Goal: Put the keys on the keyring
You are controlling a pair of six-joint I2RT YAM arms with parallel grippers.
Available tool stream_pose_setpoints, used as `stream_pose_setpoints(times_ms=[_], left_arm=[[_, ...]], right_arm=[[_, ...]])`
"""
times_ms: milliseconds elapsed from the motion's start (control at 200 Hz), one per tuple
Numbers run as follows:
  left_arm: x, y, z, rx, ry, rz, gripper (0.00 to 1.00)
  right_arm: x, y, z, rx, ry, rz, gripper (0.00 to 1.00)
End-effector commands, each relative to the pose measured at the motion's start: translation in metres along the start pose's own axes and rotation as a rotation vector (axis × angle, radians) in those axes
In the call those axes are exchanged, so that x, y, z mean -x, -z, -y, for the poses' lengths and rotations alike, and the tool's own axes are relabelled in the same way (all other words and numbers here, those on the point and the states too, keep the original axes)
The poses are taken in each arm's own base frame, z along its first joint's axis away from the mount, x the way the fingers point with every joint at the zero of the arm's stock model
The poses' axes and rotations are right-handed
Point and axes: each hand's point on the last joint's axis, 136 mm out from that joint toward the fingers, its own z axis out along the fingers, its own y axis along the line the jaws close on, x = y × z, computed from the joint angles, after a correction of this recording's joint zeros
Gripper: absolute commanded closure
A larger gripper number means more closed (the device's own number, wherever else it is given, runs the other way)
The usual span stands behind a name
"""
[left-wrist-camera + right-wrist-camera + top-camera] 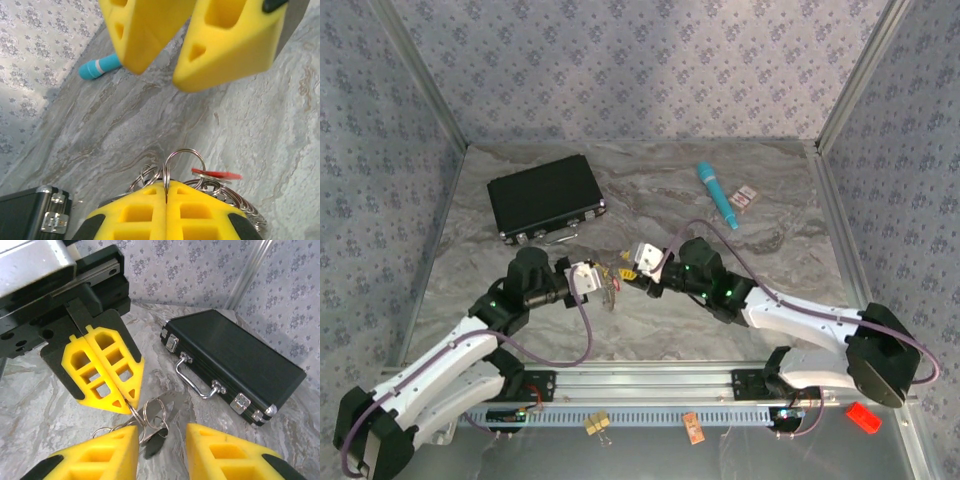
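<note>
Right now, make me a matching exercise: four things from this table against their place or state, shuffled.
Things:
1 left gripper
2 right gripper
3 black case
4 teal stick

States:
A lies at the far right
B shut on the keyring
C lies closed at the far left
D fingers apart, nothing held

Pairs: 1-B, 2-D, 3-C, 4-A

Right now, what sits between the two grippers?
The keyring with its keys, pinched in the shut jaws of the left gripper and reaching toward the open jaws of the right gripper, seen in the right wrist view.
</note>
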Motion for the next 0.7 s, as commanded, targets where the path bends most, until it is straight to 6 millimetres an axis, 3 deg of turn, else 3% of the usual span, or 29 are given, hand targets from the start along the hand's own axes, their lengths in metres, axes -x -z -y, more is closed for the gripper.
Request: stream_pose_setpoints(times_ms=[0,205,250,400,510,695], left_arm=[[0.027,0.003,-0.006,0.02,0.08,0.148,1.0],[0.027,0.002,-0.002,0.016,0.101,0.187,1.0],[0.027,0.003,-0.002,0.018,0.102,0.195,1.0],[0.031,0.006,-0.004,0.046,0.109,0.23,1.0],[0.032,0.005,-0.005,0.053,0.114,0.238,1.0],[0.032,0.001,0.0,0.032,0.137,0.244,1.0]], right_arm=[[-0.02,0.004,-0.012,0.059,-0.092,-0.062,0.68],[-0.025,0.001,-0.011,0.068,-0.227,-0.079,0.67],[-0.022,0.001,-0.006,0.048,-0.268,-0.079,0.63],[-0.008,0.013,0.008,-0.001,-0.515,-0.079,0.61],[-0.013,0.025,0.019,-0.079,-0.721,-0.185,0.56],[-0.016,0.018,-0.003,0.059,-0.858,-0.347,0.56]])
